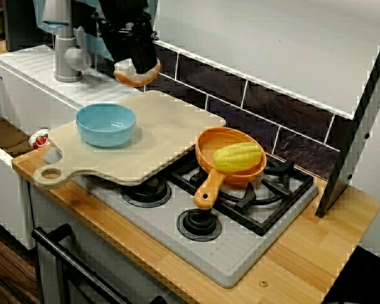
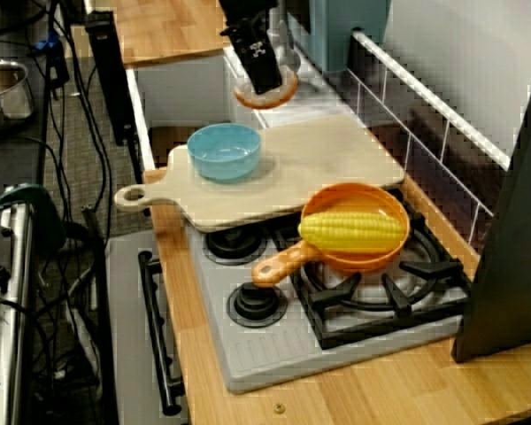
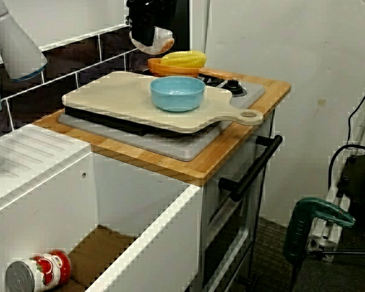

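The claw (image 1: 142,66) is clamping down on a bun (image 1: 133,77), holding it in the air above the board's (image 1: 171,133) far edge. A bowl (image 1: 106,123) is sitting on that board, and corn (image 1: 238,156) is lying in the pan (image 1: 206,152).

Dark tiled wall (image 1: 259,104) behind a wooden counter (image 1: 316,253).

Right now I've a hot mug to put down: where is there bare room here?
Free: the cutting board between the blue bowl and the orange pan, and the wooden counter beside the stove. Crowded: the pan, filled by the corn, and the board's back corner, near the pincer holding a pastry.
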Robot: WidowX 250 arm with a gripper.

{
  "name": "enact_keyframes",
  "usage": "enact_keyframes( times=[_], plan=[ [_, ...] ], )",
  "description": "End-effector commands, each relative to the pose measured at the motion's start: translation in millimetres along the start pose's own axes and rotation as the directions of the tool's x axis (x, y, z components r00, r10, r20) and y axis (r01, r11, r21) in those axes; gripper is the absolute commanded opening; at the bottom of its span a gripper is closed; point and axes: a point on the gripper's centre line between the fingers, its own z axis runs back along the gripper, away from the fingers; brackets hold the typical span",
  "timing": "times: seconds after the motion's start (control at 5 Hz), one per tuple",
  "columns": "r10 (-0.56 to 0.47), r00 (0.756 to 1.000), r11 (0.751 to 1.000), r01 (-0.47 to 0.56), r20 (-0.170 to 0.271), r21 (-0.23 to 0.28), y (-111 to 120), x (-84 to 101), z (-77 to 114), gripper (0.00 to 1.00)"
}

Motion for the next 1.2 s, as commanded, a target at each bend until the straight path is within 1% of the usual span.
enact_keyframes(
  times=[0.0, 0.2, 0.4, 0.6, 0.8, 1.0],
  plan=[
    [0.003, 0.999, 0.999, -0.005, 0.046, 0.043, 10, 13.1, -12.6, 0.00],
    [-0.002, 0.998, 0.998, -0.002, 0.062, 0.060, 12, 14.0, -19.2, 0.00],
    [0.004, 0.998, 0.998, -0.008, 0.058, 0.068, 16, 15.7, -23.8, 0.00],
    [-0.003, 0.996, 0.994, -0.006, 0.086, 0.106, 22, 11.1, -27.5, 0.00],
    [0.003, 0.996, 0.991, -0.015, 0.091, 0.134, 30, 7.4, -35.9, 0.00],
    [0.003, 0.996, 0.991, -0.015, 0.087, 0.136, 31, 7.4, -37.5, 0.00]
  ],
)
